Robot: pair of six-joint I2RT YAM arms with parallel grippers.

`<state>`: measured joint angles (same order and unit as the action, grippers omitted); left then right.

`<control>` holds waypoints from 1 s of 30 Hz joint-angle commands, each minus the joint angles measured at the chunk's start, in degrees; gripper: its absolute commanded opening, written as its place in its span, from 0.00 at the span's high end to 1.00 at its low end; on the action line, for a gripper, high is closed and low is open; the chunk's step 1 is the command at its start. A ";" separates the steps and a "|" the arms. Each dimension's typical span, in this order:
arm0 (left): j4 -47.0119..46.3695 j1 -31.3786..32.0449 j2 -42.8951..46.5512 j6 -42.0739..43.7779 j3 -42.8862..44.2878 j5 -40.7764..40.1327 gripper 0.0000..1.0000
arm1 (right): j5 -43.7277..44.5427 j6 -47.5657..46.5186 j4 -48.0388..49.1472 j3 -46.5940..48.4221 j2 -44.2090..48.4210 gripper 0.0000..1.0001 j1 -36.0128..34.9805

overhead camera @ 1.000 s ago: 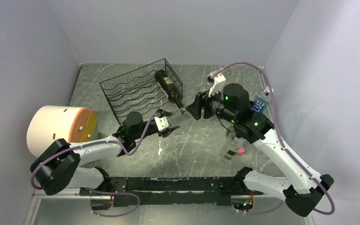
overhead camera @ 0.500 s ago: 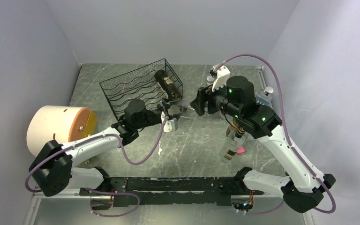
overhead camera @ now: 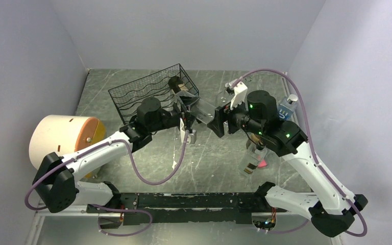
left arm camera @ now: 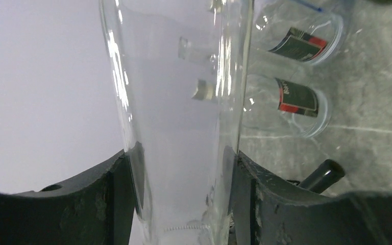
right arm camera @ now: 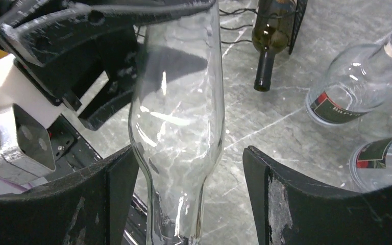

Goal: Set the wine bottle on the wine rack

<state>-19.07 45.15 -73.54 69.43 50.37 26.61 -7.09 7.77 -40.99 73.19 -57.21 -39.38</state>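
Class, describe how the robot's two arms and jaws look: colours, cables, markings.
Both the left arm and right arm have white links, black joints and a looping purple cable. Green lights glow on the right one. The jaws are black and scuffed.

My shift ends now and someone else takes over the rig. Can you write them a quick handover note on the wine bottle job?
Left tool: shut on the body of the clear wine bottle, holding it off the table.
Right tool: open, straddling that bottle's narrowing end, not clamping it.
Wine rack: at the far side of the table, beside the left tool. One dark bottle lies in it, neck poking out.
Done: the clear wine bottle is lifted, gripped by the left tool alone.
Left: carry it to the wine rack, lay it in a free row, release.
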 commanded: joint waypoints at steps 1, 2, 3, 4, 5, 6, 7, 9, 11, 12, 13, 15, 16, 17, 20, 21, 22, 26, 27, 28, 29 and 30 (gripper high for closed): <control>-2.47 1.62 -0.31 8.12 4.36 3.81 0.93 | 0.10 -0.33 0.67 -1.15 -1.37 0.22 -0.09; -2.49 2.18 -0.56 10.56 4.05 2.92 0.93 | -0.07 -0.26 0.65 -1.32 -1.41 0.22 -0.09; -2.95 2.68 -0.77 11.94 3.52 1.99 0.93 | -0.55 -0.15 0.82 -1.48 -1.44 0.22 -0.09; -3.38 3.21 -0.98 13.13 3.06 1.09 0.93 | -1.45 -0.15 1.05 -1.73 -1.37 0.23 -0.13; -3.79 3.46 -1.13 13.94 2.70 0.43 0.93 | -2.33 -0.31 1.40 -1.92 -1.37 0.23 -0.07; -3.98 3.72 -1.26 14.38 2.50 -0.19 0.93 | -2.87 -0.38 1.63 -2.13 -1.34 0.23 -0.11; -3.84 3.86 -1.38 14.60 2.46 -0.49 0.93 | -3.04 -0.45 1.70 -2.17 -1.41 0.23 -0.07; -3.68 4.07 -1.38 15.14 2.46 -0.76 0.93 | -3.09 -0.72 1.58 -2.01 -1.50 0.22 -0.08; -4.04 4.12 -1.36 15.52 2.37 -0.65 0.93 | -3.20 -0.78 1.82 -2.19 -1.36 0.22 -0.08; -4.12 4.16 -1.24 15.63 2.50 -0.39 0.93 | -3.46 -0.74 2.15 -2.50 -1.33 0.22 -0.13; -3.94 4.26 -1.13 15.77 2.60 -0.21 0.93 | -3.72 -0.67 2.51 -2.79 -1.33 0.22 -0.08; -3.54 4.42 -1.00 16.11 2.88 -0.07 0.93 | -4.03 -0.21 3.18 -3.59 -1.62 0.24 -0.11; -3.61 4.51 -0.99 16.26 2.96 -0.20 0.93 | -4.14 0.07 3.41 -3.96 -1.78 0.27 -0.11; -3.74 4.51 -0.99 16.22 3.02 -0.28 0.93 | -4.15 0.30 3.58 -4.16 -1.93 0.29 -0.13; -4.02 4.52 -0.95 15.37 3.16 -0.69 0.93 | -4.40 0.93 3.72 -4.86 -2.18 0.44 -0.15; -4.21 4.53 -0.91 14.87 3.15 -0.88 0.93 | -4.10 1.20 3.81 -4.93 -2.13 0.51 -0.07; -4.54 4.51 -0.80 14.18 3.10 -0.94 0.93 | -3.60 1.46 4.00 -5.03 -2.04 0.62 -0.11; -6.56 4.53 -0.16 9.22 2.00 -1.29 0.79 | -0.61 2.86 5.53 -5.54 -0.66 0.97 -0.08; -7.35 4.56 0.19 7.46 1.40 -1.20 0.68 | 0.33 3.19 6.12 -5.64 -0.03 1.00 -0.09; -8.45 4.52 0.49 5.49 0.67 -1.07 0.54 | 1.51 3.60 6.77 -5.62 0.48 1.00 -0.09; -9.31 4.51 0.87 3.54 -0.19 -0.88 0.43 | 2.56 3.99 7.29 -5.65 1.04 1.00 -0.15; -10.05 4.59 1.24 1.97 -1.08 -1.02 0.13 | 3.43 4.27 7.94 -5.64 1.65 1.00 -0.15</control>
<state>-18.59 49.34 -75.72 79.75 50.74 24.21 -7.62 9.39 -37.17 68.14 -58.22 -39.27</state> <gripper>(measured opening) 0.616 0.606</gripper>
